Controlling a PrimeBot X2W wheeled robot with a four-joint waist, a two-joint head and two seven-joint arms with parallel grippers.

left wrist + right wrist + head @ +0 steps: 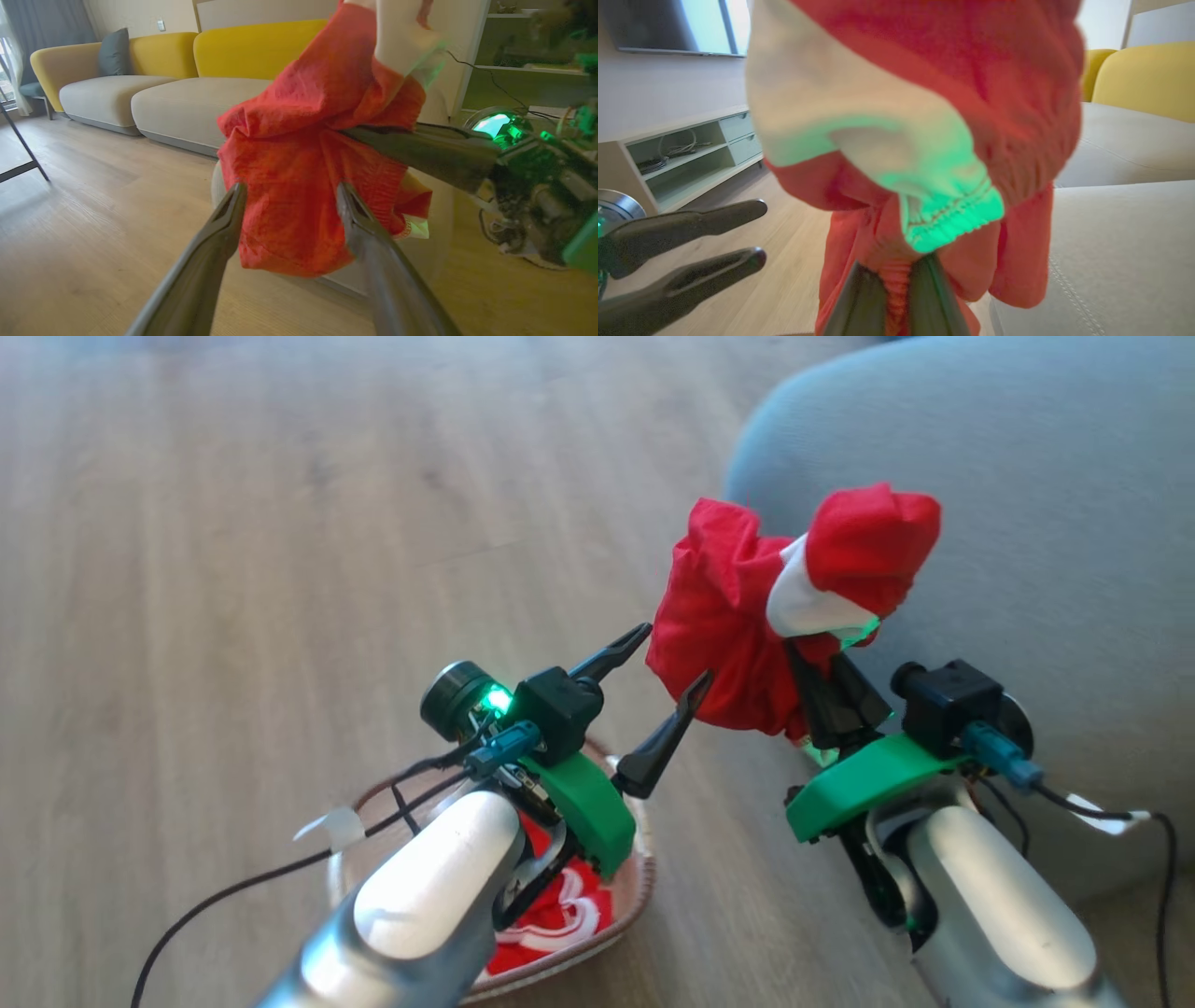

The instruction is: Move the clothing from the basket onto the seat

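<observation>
The right gripper [805,672] has its jaws closed tight on a bunched fold of a red garment [719,616]. In the right wrist view the two dark fingers [859,298] pinch gathered red cloth between them. The rest of the garment [1017,93] rises and flops over the gripper [893,266], with a white band tinted green by the gripper's light. The garment is held in the air above the wooden floor [280,523], at the rounded corner of the grey seat [1027,476], and its upper part overlaps the seat's edge in the head view.

The left gripper [674,655] has its jaws spread wide and holds nothing. In the left wrist view the hanging red cloth [289,154] sits just beyond the two parted fingertips [236,196]. Whether either tip touches the cloth I cannot tell.

The basket [644,877] stands on the floor under the left forearm, with more red clothing [560,915] with white stripes lying inside it.
</observation>
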